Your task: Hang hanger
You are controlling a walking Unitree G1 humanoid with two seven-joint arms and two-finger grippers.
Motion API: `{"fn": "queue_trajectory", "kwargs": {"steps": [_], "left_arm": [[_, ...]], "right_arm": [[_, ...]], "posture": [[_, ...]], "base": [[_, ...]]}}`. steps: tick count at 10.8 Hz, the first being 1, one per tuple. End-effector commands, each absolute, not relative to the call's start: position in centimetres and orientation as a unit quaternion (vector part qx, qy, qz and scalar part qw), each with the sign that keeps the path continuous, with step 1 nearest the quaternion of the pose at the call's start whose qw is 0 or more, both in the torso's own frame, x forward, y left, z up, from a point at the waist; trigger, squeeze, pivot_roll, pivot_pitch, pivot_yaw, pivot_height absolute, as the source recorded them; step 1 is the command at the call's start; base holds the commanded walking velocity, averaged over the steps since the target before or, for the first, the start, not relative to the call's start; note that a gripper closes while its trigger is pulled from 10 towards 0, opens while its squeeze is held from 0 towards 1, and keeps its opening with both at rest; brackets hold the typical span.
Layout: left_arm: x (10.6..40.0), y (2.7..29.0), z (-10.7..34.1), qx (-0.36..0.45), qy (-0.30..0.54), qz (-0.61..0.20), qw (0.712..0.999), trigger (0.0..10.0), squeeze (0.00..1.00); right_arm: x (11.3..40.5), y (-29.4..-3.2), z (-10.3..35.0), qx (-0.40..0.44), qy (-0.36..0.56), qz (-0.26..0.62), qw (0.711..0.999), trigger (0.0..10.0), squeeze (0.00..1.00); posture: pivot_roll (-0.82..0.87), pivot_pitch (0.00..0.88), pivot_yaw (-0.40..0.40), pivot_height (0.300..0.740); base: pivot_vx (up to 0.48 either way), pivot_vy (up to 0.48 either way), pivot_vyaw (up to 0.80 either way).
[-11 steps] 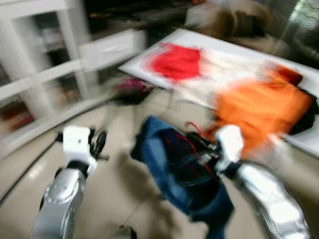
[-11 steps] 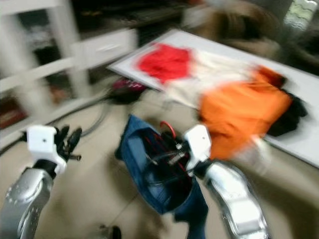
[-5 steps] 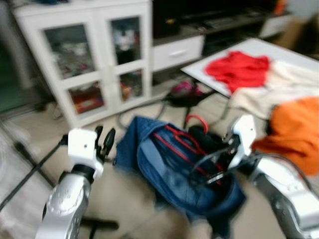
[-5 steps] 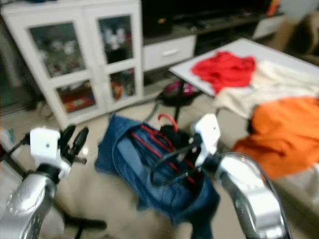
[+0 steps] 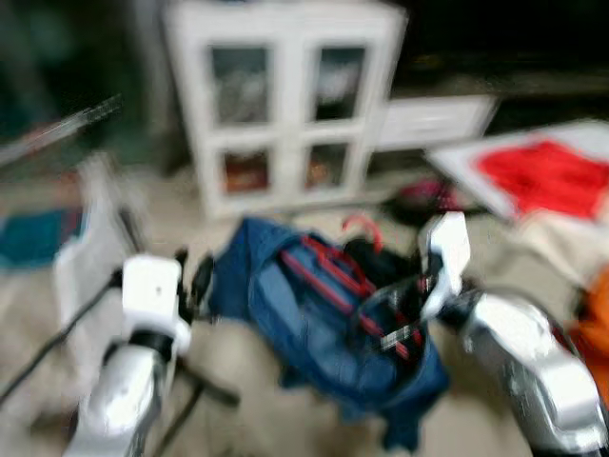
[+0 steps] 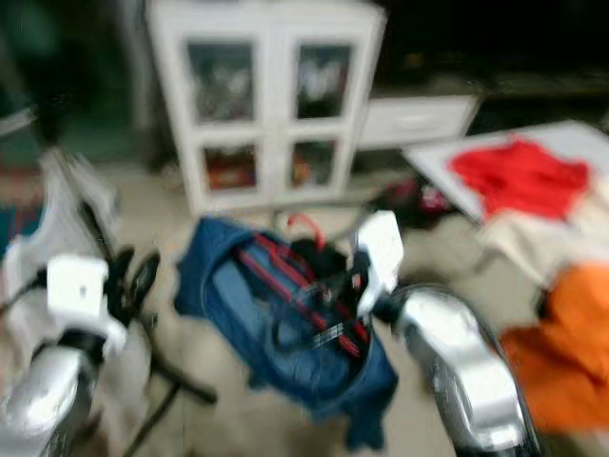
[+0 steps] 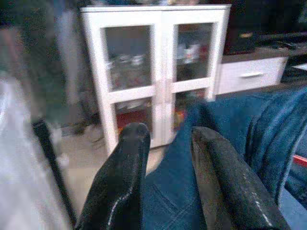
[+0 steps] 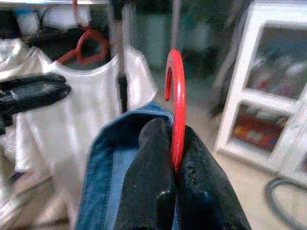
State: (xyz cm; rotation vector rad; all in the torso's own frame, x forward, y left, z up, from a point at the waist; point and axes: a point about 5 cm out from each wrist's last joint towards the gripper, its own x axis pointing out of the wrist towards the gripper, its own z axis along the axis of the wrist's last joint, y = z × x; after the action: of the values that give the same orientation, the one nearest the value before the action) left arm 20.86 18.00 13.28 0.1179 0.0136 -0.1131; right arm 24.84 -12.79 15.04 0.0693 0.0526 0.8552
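Landmark: white glass-door cabinet (image 5: 285, 105).

Left of it, a clothes rack with a white T-shirt on a red hanger (image 8: 72, 105). That's my guess for the target rail; its bar is too blurred to locate exactly.

Left gripper (image 7: 168, 158) is in front of the cabinet, down-left, fingers spread a narrow gap, holding nothing, with blue denim just past the tips.

Right gripper (image 8: 175, 165) sits below-right of the cabinet, fingers pinched on the neck of the red plastic hanger (image 8: 175, 100). The hook stands upright above the fingers, and blue denim jeans (image 5: 324, 324) drape from the hanger.

Step in hand: carry to the rack. Views are motion-blurred, so settle the body before reaching. Keep the hook upright and its opening facing the rail, lift over, lower, then release. Denim is heavy, so expect swing and slip in the pinch. The left gripper could steady the cloth.

Room: beige tile floor (image 5: 247, 419). Right of the cabinet, a white drawer unit (image 5: 433, 119), then a white table (image 6: 438, 157) carrying red (image 6: 519, 176), cream and orange clothes.
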Motion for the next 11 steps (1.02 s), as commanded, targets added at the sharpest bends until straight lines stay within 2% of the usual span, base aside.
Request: {"fn": "queue_trajectory", "kwargs": {"steps": [1, 3, 7, 9, 10, 11], "left_arm": [[20.7, 18.1, 13.4, 0.064, 0.008, -0.052, 0.997, 10.0, 0.00], [20.8, 18.4, 13.8, 0.076, 0.006, -0.055, 0.996, 10.0, 0.00], [23.5, 18.9, 14.6, 0.083, -0.013, -0.086, 0.993, 10.0, 0.00], [24.8, 19.0, 14.3, 0.041, -0.016, -0.074, 0.996, 10.0, 0.00], [25.0, 18.6, 14.0, 0.041, -0.020, -0.073, 0.996, 10.0, 0.00], [24.9, 18.4, 14.1, 0.054, -0.024, -0.068, 0.996, 10.0, 0.00]], "right_arm": [[25.3, -12.7, 16.1, 0.027, 0.001, 0.409, 0.912, 10.0, 0.00], [25.5, -12.5, 15.8, 0.036, 0.001, 0.389, 0.920, 10.0, 0.00], [24.0, -12.7, 14.8, 0.058, 0.004, 0.300, 0.952, 10.0, 0.00], [23.4, -13.4, 14.3, 0.022, 0.021, 0.252, 0.967, 10.0, 0.00], [23.6, -14.5, 14.7, 0.025, 0.015, 0.207, 0.978, 10.0, 0.00], [23.6, -14.5, 14.9, 0.012, 0.013, 0.213, 0.977, 10.0, 0.00]], "posture": [[-0.02, 0.000, -0.063, 0.740], [-0.01, 0.000, -0.050, 0.740], [-0.04, 0.000, 0.058, 0.740], [-0.08, 0.000, 0.086, 0.740], [-0.10, 0.000, 0.079, 0.740], [-0.10, 0.000, 0.075, 0.740]], "base": [[0.000, -0.375, 0.80], [0.000, -0.377, 0.80], [0.000, -0.366, 0.80], [0.000, 0.000, 0.80], [0.000, 0.000, 0.00], [0.000, 0.000, 0.00]]}}
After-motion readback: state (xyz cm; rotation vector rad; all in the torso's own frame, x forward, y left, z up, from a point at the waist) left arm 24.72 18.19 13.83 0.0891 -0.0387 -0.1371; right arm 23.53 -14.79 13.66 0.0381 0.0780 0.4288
